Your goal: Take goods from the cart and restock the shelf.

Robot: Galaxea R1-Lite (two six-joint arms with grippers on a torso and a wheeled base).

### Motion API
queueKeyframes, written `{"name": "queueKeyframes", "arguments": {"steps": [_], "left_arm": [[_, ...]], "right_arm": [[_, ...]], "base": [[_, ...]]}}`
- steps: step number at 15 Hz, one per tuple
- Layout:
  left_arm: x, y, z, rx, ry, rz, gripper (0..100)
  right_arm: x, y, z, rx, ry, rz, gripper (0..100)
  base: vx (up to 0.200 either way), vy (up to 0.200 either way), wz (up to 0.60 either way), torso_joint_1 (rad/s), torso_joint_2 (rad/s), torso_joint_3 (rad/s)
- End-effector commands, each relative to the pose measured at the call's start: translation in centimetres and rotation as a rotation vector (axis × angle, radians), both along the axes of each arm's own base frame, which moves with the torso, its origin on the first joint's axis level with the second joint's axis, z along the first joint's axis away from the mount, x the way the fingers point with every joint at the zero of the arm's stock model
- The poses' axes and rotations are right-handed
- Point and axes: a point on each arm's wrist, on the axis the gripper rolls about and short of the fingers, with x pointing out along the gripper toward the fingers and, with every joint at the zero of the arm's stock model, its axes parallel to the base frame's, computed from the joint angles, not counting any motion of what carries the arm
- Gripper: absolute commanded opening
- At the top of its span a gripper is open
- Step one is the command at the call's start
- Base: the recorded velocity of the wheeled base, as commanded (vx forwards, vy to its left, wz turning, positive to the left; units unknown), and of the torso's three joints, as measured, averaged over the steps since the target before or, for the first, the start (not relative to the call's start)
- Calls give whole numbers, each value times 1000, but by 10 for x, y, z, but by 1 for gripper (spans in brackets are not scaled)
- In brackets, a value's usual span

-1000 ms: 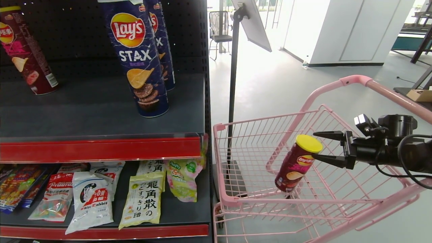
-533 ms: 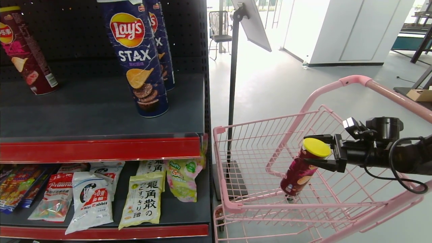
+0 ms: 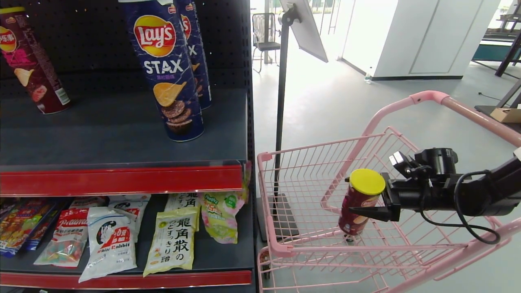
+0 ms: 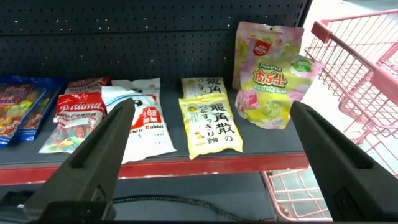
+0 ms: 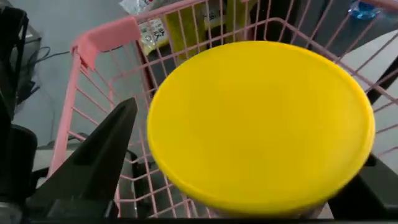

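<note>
Flanking chip can (image 3: pixel 353 219) in cart (image 3: pixel 281 245), right gripper (image 3: pixel 349 194), grip unclear

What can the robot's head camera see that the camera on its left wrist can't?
Head camera: a dark red chip can with a yellow lid standing in the pink cart, the right claw open around it, and tall blue chip cans on the upper shelf.
Left wrist camera: the left claw, its two dark fingers wide open, facing the lower shelf.
Both: the snack bags on the lower shelf, like the yellow bag, and the cart's pink wire side.
</note>
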Motion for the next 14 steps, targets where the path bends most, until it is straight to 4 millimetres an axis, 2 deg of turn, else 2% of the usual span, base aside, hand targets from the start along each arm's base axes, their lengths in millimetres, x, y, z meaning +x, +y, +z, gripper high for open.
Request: {"name": "queueKeyframes", "arguments": {"steps": [1,3,9,10,14], "left_arm": [[0,0,0,0,2,1,100],[0,0,0,0,2,1,100],[0,0,0,0,2,1,100],[0,0,0,0,2,1,100],[0,0,0,0,2,1,100]], "right_arm": [[-4,0,-1,-9,39,-10,100],[-6,-6,-4,-15,95,-31,100],[-6,-8,-13,-37,136,-50,100],[-5,-9,-14,-45,144,-62,0],[-2,-10,-8,-45,125,-67,0]], "base": [[0,0,0,0,0,0],[0,0,0,0,0,0],[0,0,0,0,0,0],[0,0,0,0,0,0],[0,0,0,0,0,0]]}}
